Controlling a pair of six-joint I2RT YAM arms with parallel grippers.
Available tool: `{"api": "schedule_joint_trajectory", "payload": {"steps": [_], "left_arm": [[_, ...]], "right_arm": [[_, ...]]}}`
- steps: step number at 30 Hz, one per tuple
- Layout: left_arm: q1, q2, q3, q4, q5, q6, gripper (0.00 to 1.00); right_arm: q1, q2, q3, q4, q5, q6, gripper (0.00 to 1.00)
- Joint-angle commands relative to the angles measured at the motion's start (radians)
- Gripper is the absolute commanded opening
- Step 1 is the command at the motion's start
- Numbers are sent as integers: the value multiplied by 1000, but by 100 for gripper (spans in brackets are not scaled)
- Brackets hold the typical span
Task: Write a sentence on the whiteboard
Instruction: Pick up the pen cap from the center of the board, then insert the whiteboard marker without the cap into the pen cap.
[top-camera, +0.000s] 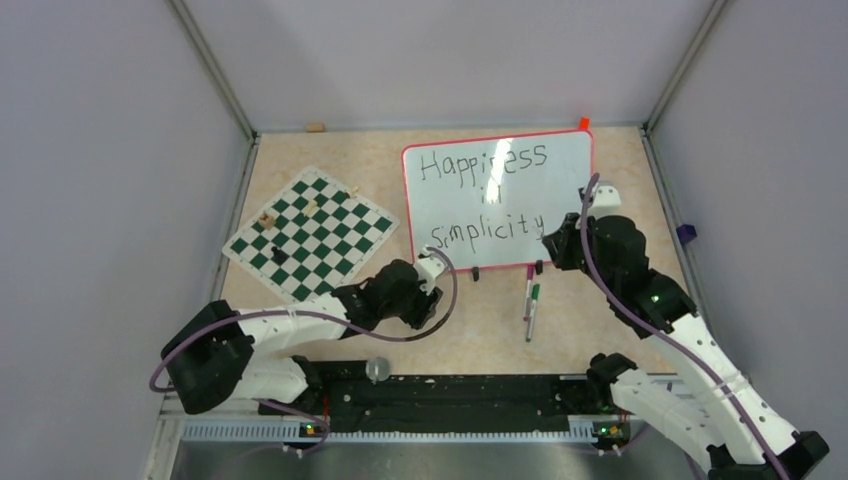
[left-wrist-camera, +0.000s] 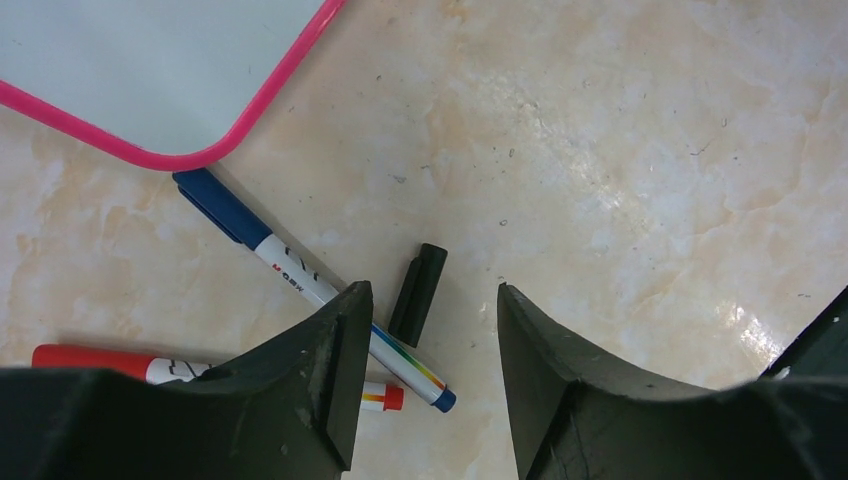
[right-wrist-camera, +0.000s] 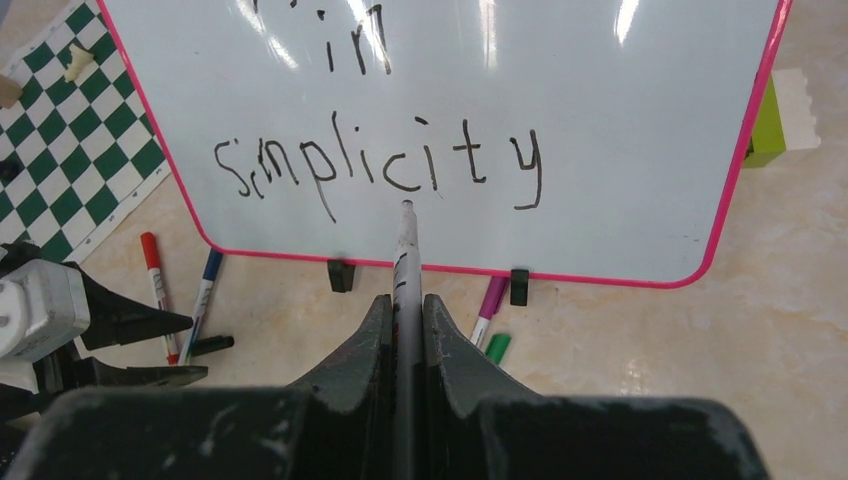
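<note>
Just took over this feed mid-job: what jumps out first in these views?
The red-framed whiteboard, just right of centre, reads "Happiness in Simplicity" in black. The right gripper is shut on a marker aimed at its bottom line. The left gripper hangs open above a loose black cap beside a blue marker off the board's near-left corner.

Overhead view, close wrist views, whiteboard (top-camera: 565, 195) shared

Bright overhead light glares off the whiteboard (right-wrist-camera: 600, 100).
</note>
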Motion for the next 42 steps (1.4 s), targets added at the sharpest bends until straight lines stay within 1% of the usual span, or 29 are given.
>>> {"api": "schedule_joint_trajectory", "payload": {"steps": [1, 8, 10, 12, 15, 16, 17, 18, 20, 22, 25, 27, 30, 33, 36, 39, 42], "left_arm": [[-11, 35, 31, -17, -26, 2, 54], [-20, 128, 80, -64, -47, -27, 53], [-28, 129, 79, -65, -42, -26, 49], [-31, 131, 80, -66, -50, -28, 41], [-35, 144, 87, -68, -35, -20, 25], [-40, 154, 92, -71, -26, -9, 18], [-46, 159, 99, -72, -15, 1, 7], [-50, 156, 113, -85, 1, 7, 0], [-59, 89, 91, -32, 69, 32, 0], [-61, -39, 2, 95, 103, 67, 0], [-60, -227, -143, 264, 101, 113, 0], [-60, -298, -229, 362, 80, 150, 0], [-60, -329, -283, 455, 73, 198, 0], [-60, -323, -285, 459, 53, 211, 0], [-61, -314, -273, 445, 53, 217, 0], [-61, -322, -273, 435, 56, 217, 0], [-61, -336, -280, 440, 66, 218, 0]], "right_arm": [[-11, -9, 18, 25, 8, 10, 0], [-11, -14, 16, 23, -1, 9, 0], [-11, -18, 16, 19, -5, 10, 0], [-11, -19, 18, 17, -15, 10, 0], [-11, -7, 25, 5, -52, 9, 0], [-11, -1, 30, -2, -66, 9, 0], [-11, 8, 34, -9, -81, 8, 0], [-10, 15, 38, -16, -100, 6, 0], [-11, 35, 50, -29, -153, 2, 0], [-11, 60, 59, -35, -264, -7, 0], [-11, 114, 71, -23, -499, -19, 0], [-10, 137, 55, 8, -582, -9, 0], [22, 148, 3, 84, -601, 28, 0], [119, 169, -29, 150, -554, 55, 0], [212, 211, -24, 193, -511, 75, 0], [251, 252, -24, 228, -502, 91, 0], [259, 287, -18, 240, -506, 98, 0]]}}
